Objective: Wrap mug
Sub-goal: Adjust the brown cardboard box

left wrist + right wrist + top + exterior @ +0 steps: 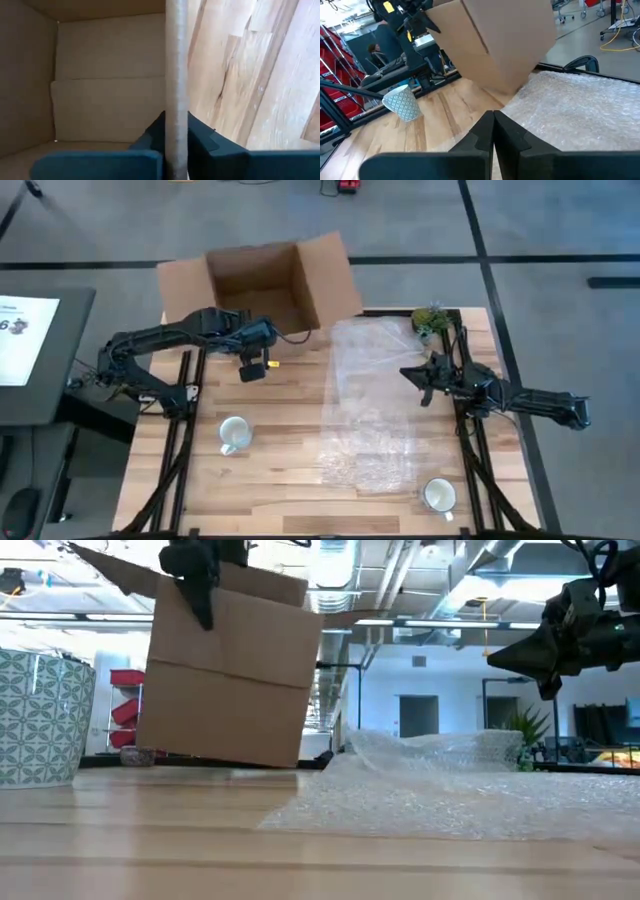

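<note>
**Patterned mug standing clear of the wrap, both arms elsewhere**

The patterned mug [233,434] stands upright on the wooden table [270,490], left of the bubble-wrap sheet [368,405] and not touching it. By its look it is ceramic: rigid, fairly heavy for its size, smooth-sided and breakable, so a pinch across the rim or on the handle would likely hold better than one on the glazed wall. A second mug [438,495] stands just off the sheet's near right corner. The sheet lies flat and crinkled, light and limp; it would probably need lifting by an edge.

The left gripper [255,364] is at the near wall of the open cardboard box [262,285], and the left wrist view shows its fingers [150,145] closed on that wall's edge; the low view shows the box tilted, partly off the table. The right gripper [423,376] hovers above the sheet's right edge with its fingers [481,131] pressed together, holding nothing. A small potted plant [430,320] sits at the table's far right corner
</note>
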`<state>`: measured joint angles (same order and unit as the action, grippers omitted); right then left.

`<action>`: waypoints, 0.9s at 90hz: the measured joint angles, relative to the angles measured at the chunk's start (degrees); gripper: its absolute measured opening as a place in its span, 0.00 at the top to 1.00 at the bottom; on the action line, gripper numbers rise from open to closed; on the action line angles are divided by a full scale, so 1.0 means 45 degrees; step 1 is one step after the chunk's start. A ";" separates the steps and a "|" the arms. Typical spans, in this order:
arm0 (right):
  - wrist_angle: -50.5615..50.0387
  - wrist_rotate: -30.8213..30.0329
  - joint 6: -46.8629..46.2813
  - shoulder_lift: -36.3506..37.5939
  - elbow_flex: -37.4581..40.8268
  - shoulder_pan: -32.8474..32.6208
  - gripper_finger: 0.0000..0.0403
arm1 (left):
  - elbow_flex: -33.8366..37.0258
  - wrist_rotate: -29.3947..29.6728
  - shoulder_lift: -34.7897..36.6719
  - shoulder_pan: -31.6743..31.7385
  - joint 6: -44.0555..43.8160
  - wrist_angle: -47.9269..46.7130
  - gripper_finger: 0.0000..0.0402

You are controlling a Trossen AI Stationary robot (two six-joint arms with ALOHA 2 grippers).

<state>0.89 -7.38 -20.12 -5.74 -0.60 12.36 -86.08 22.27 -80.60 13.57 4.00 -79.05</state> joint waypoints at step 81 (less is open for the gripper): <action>-0.0214 0.1606 -0.1783 -0.0725 0.0010 0.0153 0.88 | -0.0510 -0.1425 0.0907 0.0755 0.1318 -0.0632 0.55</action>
<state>-0.08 -0.15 -28.14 -9.00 -0.56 13.05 -88.38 15.86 -76.52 16.97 9.93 -81.89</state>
